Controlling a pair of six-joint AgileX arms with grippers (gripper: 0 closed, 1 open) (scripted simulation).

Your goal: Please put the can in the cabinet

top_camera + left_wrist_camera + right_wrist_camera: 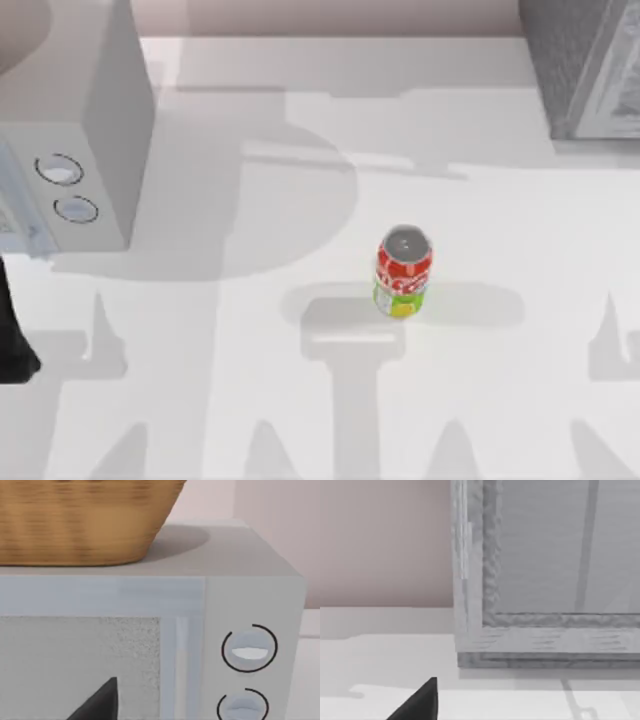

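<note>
Top view puts the can [403,272] upright on the white table [200,330], a little right of centre and slightly below the middle of the frame, its silver top facing the camera, so its long axis stands vertical and a grasp would have to close on its round sides. The cabinet [585,65] sits at the upper right corner, well apart from the can, with bare table between them; the pale box with two round knobs [75,150] fills the upper left. In the left wrist view a dark fingertip of the left gripper [97,702] shows low in the frame, facing that knobbed box [150,645] with a woven basket [85,520] on top. The right gripper [417,702] likewise shows one dark tip, looking at the cabinet's framed front [545,580]. How far either gripper is open I cannot tell; neither holds anything visible. Since can and cabinet both lie on the right side, the right arm looks the likelier choice.
</note>
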